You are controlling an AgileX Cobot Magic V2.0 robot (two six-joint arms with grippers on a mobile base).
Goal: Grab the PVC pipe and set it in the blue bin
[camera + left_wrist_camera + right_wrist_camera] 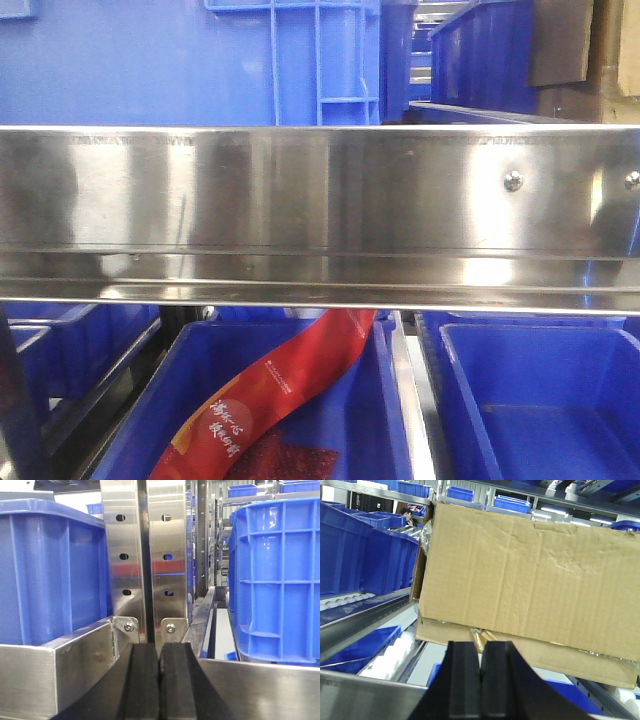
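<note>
No PVC pipe shows in any view. Blue bins stand on the shelves: one below the steel rail [300, 400] holds a red packet [270, 395], and an empty one [540, 400] is to its right. My left gripper [160, 652] is shut and empty, its black pads pressed together, pointing at steel shelf posts [145, 555] between two blue bins [50, 570] [275, 580]. My right gripper [480, 652] is shut and empty, pointing at a cardboard box [530, 575].
A wide steel shelf rail [320, 210] crosses the front view. Large blue crates [200, 60] stand behind it. Steel shelf edges [55, 665] [365, 695] lie just below each gripper. White conveyor rollers [390, 655] and more blue bins [360, 555] are left of the box.
</note>
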